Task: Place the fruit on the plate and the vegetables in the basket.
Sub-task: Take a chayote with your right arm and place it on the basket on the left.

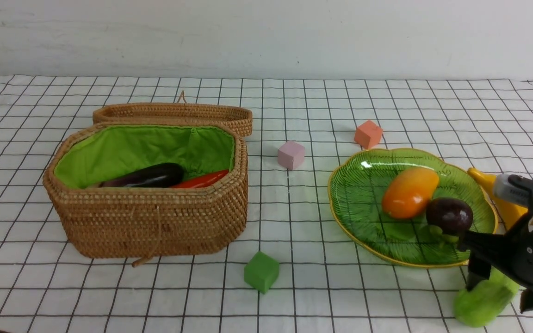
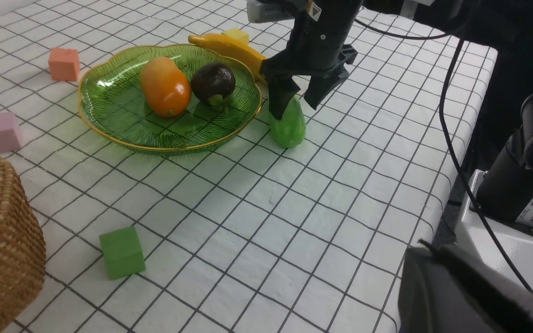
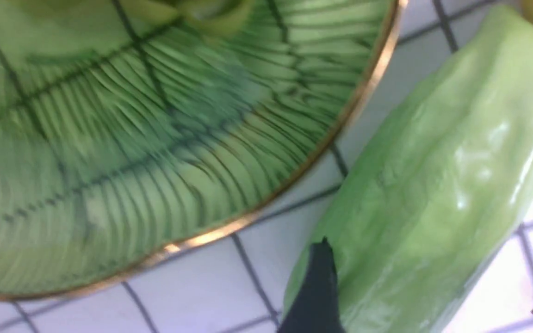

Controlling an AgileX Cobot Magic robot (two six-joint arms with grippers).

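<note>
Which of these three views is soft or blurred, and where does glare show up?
Right wrist view: soft and smeared throughout, ribs of the plate blurred, white highlights on the gourd. Front view: sharp and evenly lit, one bright glint on the plate's floor. Left wrist view: sharp across the cloth, shadows faint.

The hand (image 3: 433, 296) straddles the gourd (image 3: 437, 175), just beside the plate (image 3: 109, 162).
</note>
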